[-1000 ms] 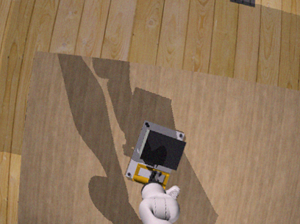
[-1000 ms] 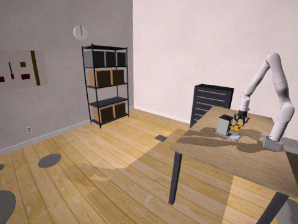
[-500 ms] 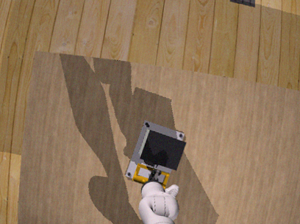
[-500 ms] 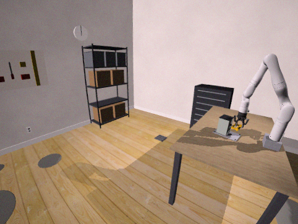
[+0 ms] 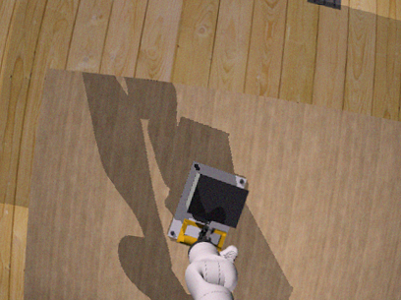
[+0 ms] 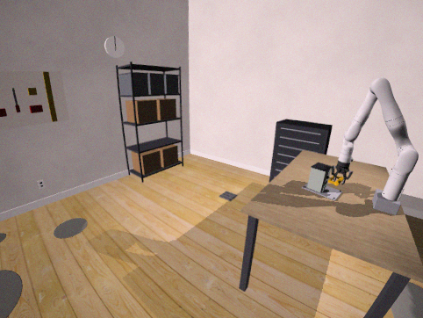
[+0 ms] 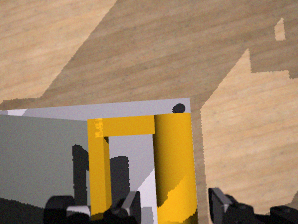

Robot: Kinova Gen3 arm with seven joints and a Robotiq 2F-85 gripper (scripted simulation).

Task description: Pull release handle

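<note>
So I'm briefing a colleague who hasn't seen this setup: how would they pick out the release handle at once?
Start at the wooden table and find the dark box on a grey base plate near the white arm. The release handle is the yellow frame with a thick cylindrical grip on the box's arm-facing side, right at the end effector. It is the only yellow part on the table.
</note>
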